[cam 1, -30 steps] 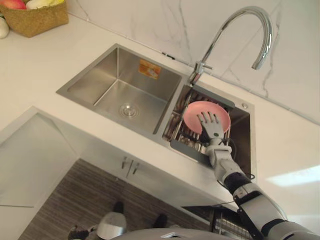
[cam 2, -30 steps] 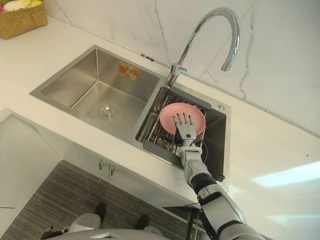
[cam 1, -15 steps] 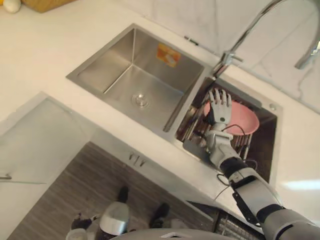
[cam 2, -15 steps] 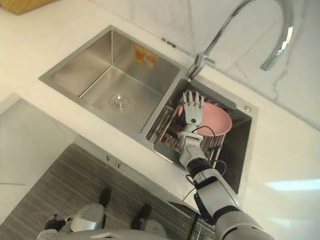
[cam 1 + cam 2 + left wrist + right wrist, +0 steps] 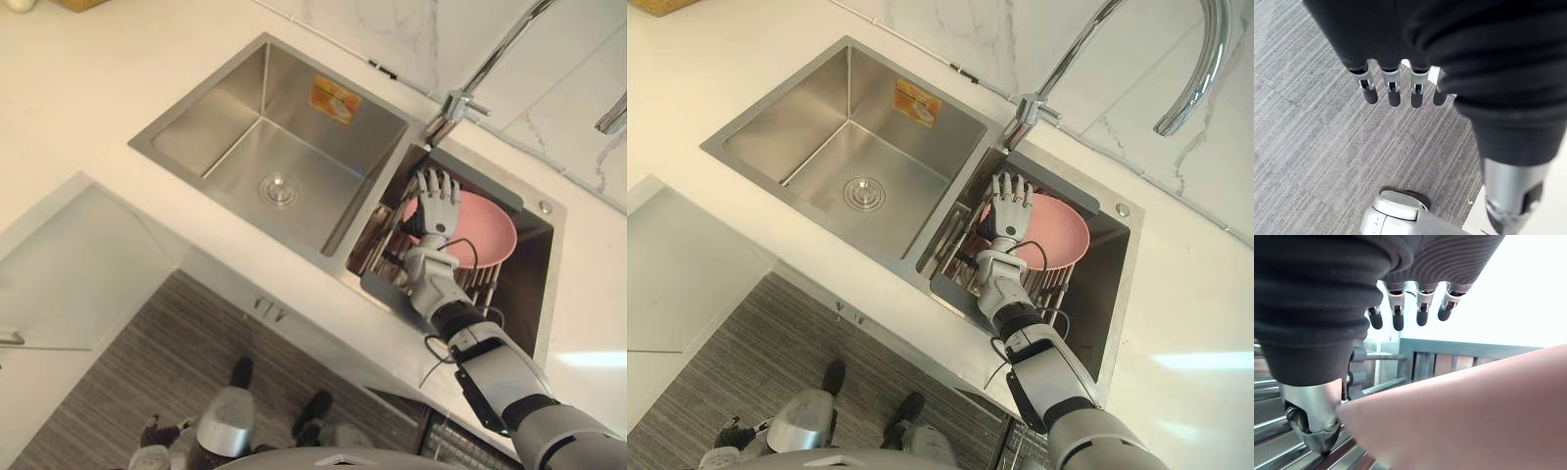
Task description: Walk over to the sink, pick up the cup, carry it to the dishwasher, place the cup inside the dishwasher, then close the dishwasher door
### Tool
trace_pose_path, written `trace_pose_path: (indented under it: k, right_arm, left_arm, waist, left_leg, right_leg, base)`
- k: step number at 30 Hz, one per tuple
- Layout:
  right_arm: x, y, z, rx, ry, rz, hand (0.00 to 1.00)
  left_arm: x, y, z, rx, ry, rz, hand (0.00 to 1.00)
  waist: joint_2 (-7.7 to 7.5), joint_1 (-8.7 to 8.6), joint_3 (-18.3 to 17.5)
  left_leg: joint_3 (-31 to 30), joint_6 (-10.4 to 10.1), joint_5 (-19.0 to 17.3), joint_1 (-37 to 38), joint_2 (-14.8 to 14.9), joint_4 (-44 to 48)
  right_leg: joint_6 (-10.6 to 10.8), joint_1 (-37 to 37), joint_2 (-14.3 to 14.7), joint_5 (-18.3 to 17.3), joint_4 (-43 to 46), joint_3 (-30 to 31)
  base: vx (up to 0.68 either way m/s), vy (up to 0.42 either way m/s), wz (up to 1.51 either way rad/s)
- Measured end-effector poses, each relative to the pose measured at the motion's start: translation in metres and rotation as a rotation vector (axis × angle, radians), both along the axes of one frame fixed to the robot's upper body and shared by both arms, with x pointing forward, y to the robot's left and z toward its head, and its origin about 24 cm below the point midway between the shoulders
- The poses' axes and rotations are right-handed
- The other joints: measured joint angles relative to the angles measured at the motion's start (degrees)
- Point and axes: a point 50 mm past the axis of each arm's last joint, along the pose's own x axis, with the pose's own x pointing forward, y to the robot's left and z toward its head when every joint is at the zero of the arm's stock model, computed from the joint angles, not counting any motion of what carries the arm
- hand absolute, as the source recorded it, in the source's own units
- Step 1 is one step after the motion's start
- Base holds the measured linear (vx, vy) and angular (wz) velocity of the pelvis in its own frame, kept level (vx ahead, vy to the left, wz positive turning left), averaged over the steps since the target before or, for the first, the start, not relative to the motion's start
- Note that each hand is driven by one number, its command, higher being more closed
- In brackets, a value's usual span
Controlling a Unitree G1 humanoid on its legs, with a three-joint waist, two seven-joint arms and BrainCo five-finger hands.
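A pink bowl (image 5: 477,228) lies tilted on a metal dish rack (image 5: 384,232) in the right basin of the sink; no cup is visible. My right hand (image 5: 438,201) reaches into that basin from the lower right, open, fingers straight and spread over the bowl's left rim. In the right wrist view the fingers (image 5: 1421,308) point straight out above the bowl's pink surface (image 5: 1474,406), with rack bars beside them. My left hand (image 5: 1393,85) hangs open over the grey striped floor, holding nothing.
The left basin (image 5: 245,147) of the steel sink has a round drain (image 5: 279,189). A curved faucet (image 5: 1195,69) rises behind the right basin, against a marble wall. White counter (image 5: 88,88) surrounds the sink. A wire rack (image 5: 453,443) shows below the counter's edge.
The camera has shifted, so the sink sits differently in view. My right hand has moved from the bowl's near middle to its left rim, still open.
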Motion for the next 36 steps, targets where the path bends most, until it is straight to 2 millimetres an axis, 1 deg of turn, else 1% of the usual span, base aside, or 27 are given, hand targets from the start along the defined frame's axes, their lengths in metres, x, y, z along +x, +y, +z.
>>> trace_pose_path:
  k: [3,7,9,11,12,14,16,18,21,22,23,27,29,32,36]
  right_arm:
    - [0.0,-0.007,-0.001,0.048,0.032,-0.022,0.0]
    - [-0.001,-0.019,-0.001,0.138,0.05,-0.069,0.0]
    - [-0.005,-0.022,-0.002,0.168,0.067,-0.068,0.0]
    - [-0.01,-0.019,-0.006,0.182,0.09,-0.036,0.0]
    - [-0.013,-0.018,-0.009,0.192,0.111,-0.026,0.0]
    - [-0.018,-0.023,-0.015,0.189,0.153,-0.032,0.0]
    - [-0.024,-0.03,-0.025,0.208,0.215,-0.064,0.0]
    - [-0.031,-0.037,-0.032,0.228,0.243,-0.084,0.0]
    - [-0.038,-0.042,-0.038,0.188,0.277,-0.091,0.0]
    - [-0.04,-0.043,-0.04,0.172,0.284,-0.088,0.0]
    - [-0.041,-0.044,-0.04,0.158,0.294,-0.086,0.0]
    - [-0.046,-0.049,-0.038,0.178,0.267,-0.091,0.0]
    - [-0.047,-0.051,-0.033,0.164,0.243,-0.072,0.0]
    - [-0.05,-0.056,-0.025,0.166,0.201,-0.074,0.0]
    - [-0.054,-0.065,-0.018,0.127,0.198,-0.086,0.0]
  left_arm:
    - [0.0,0.0,0.0,0.001,0.0,-0.004,0.0]
    - [0.0,-0.001,0.0,0.0,0.002,-0.009,0.0]
    - [0.0,-0.001,0.0,-0.001,0.002,-0.009,0.0]
    - [0.0,-0.001,0.0,-0.001,0.007,-0.009,0.0]
    - [0.0,-0.001,0.0,-0.002,0.007,-0.009,0.0]
    - [-0.001,-0.001,-0.001,-0.002,0.015,-0.008,0.0]
    - [-0.001,-0.001,-0.001,-0.001,0.017,-0.008,0.0]
    - [-0.001,0.001,0.0,0.003,0.02,-0.008,0.0]
    - [-0.002,0.002,0.0,0.004,0.032,-0.007,0.0]
    - [-0.003,0.002,-0.001,0.004,0.038,-0.005,0.0]
    - [-0.003,0.002,-0.001,0.004,0.041,-0.005,0.0]
    - [-0.006,0.0,-0.002,-0.002,0.047,-0.003,0.0]
    - [-0.007,-0.001,-0.002,-0.005,0.051,-0.001,0.0]
    - [-0.015,-0.003,-0.004,-0.01,0.071,0.006,0.0]
    - [-0.018,-0.004,-0.005,-0.016,0.083,0.01,0.0]
  waist:
    - [0.0,-0.08,0.0]
    - [-0.02,-0.82,0.0]
    - [-0.05,-1.04,0.0]
    - [-0.15,-1.62,-0.1]
    - [-0.15,-2.12,-0.1]
    - [-0.21,-2.5,-0.1]
    - [-0.78,-3.63,-0.6]
    - [-1.37,-4.34,-1.1]
    - [-1.72,-4.69,-1.7]
    - [-1.7,-5.14,-2.3]
    - [-1.5,-5.56,-3.1]
    - [-0.78,-5.73,-4.3]
    - [-0.31,-6.02,-4.7]
    - [0.37,-7.35,-5.8]
    - [1.07,-7.89,-6.9]
  left_leg:
    - [0.1,-0.1,0.1,0.0,0.1,0.0]
    - [0.7,-0.1,0.1,0.2,0.2,-0.1]
    - [1.4,-0.1,0.0,0.4,0.3,-0.1]
    - [2.2,0.1,0.0,0.7,0.3,-0.2]
    - [2.8,0.3,-0.1,1.3,0.3,-0.3]
    - [4.1,0.4,-0.3,2.4,0.5,-0.4]
    - [5.1,0.4,-0.5,3.3,0.6,-1.0]
    - [5.3,0.3,-0.5,3.6,0.7,-1.1]
    - [6.5,0.2,-0.8,4.2,0.8,-1.1]
    - [6.5,0.2,-0.9,4.2,0.8,-1.1]
    - [6.7,0.2,-1.1,4.2,0.8,-1.0]
    - [7.2,-0.2,-1.4,4.3,0.9,-1.0]
    - [7.7,-0.2,-1.5,4.4,0.9,-1.0]
    - [7.9,-0.2,-1.5,4.5,0.9,-1.0]
    - [8.2,0.1,-1.4,5.0,1.0,-1.0]
  right_leg:
    - [-0.2,0.0,0.1,-0.1,0.1,0.0]
    - [-0.3,-0.2,0.2,-0.2,0.1,0.4]
    - [-0.3,-0.3,0.2,-0.2,0.1,0.9]
    - [-0.3,-0.4,0.2,-0.2,0.1,1.9]
    - [-0.3,-0.2,0.2,-0.2,0.1,2.4]
    - [-0.3,0.3,0.4,-0.2,0.1,3.5]
    - [-0.3,0.5,0.5,-0.2,0.0,3.9]
    - [-0.3,0.5,0.6,-0.1,0.0,4.3]
    - [-0.2,0.5,0.7,-0.1,0.0,5.3]
    - [-0.2,0.5,0.7,-0.1,0.0,5.4]
    - [-0.2,0.4,0.8,-0.1,0.0,5.4]
    - [-0.2,0.2,0.8,-0.1,0.0,6.2]
    - [-0.2,0.1,0.8,-0.1,0.0,6.5]
    - [-0.1,0.0,0.8,-0.1,0.0,6.7]
    - [-0.1,0.4,1.0,0.0,-0.2,6.9]
  base:
    - [0.0,0.0,0.0]
    - [0.01,-0.001,-0.05]
    - [0.03,0.003,-0.17]
    - [0.03,0.004,-0.23]
    - [0.03,0.009,-0.26]
    - [0.02,0.009,-0.27]
    - [0.0,0.0,-0.19]
    - [0.0,-0.004,-0.12]
    - [-0.01,0.0,-0.19]
    - [-0.02,0.002,-0.09]
    - [-0.02,0.001,-0.04]
    - [-0.01,0.003,-0.07]
    - [-0.01,0.002,-0.11]
    - [-0.01,0.0,-0.05]
    - [0.0,-0.004,-0.05]
